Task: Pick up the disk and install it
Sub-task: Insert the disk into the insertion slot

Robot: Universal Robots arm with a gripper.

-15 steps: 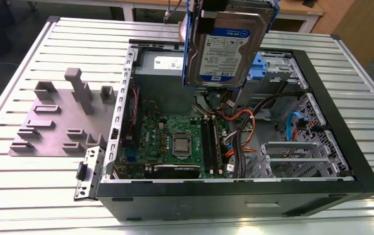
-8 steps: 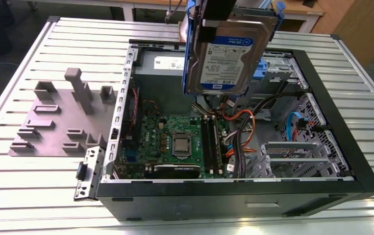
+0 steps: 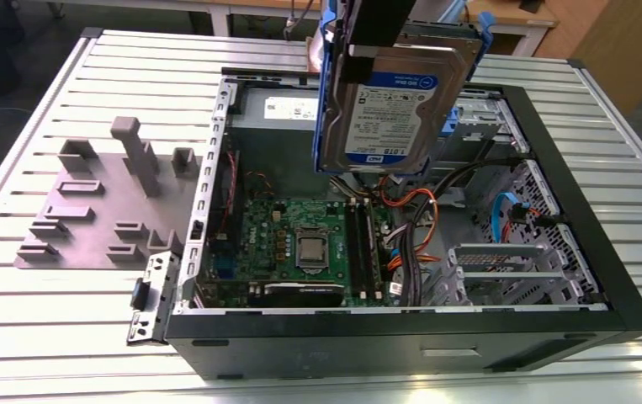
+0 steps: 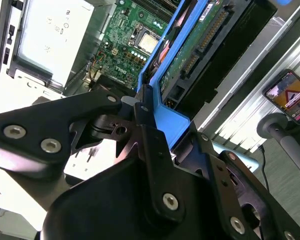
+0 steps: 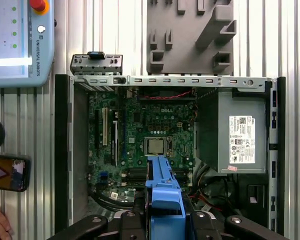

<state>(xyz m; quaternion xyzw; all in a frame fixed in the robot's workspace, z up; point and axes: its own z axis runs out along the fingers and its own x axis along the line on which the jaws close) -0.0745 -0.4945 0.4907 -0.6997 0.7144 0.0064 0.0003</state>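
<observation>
Slats of grey metal make up the counter (image 3: 40,337), and it is the biggest thing here. On it a black computer case (image 3: 623,303) lies on its side with the side cover off, so you can look right in. Inside the case, a grey power box (image 5: 240,125) with a white sticker sits in one corner. A green board (image 3: 298,244) with a shiny square chip covers the bottom of the case. Coloured wires (image 3: 411,210) bunch up next to the board, and a metal cage (image 3: 512,269) sits toward the exterior view's right. Outside the case, on the exterior view's left, a grey plastic stand (image 3: 96,202) with posts rests on the counter. The disk (image 3: 388,109) is not on the counter. It is up in the air over the open case, above the far end of the green board. It is silver with a white and blue label, and a blue frame goes around it. The hand (image 3: 371,59) is clamped tight on the disk, gripping the blue frame at the top end. So the disk hangs straight down from the hand, its long way up and down, its label facing the exterior view. In the second wrist view the plug end (image 4: 210,35) points away from the hand, down toward the inside of the case. A phone (image 5: 7,172) lies on the counter beside the case.
</observation>
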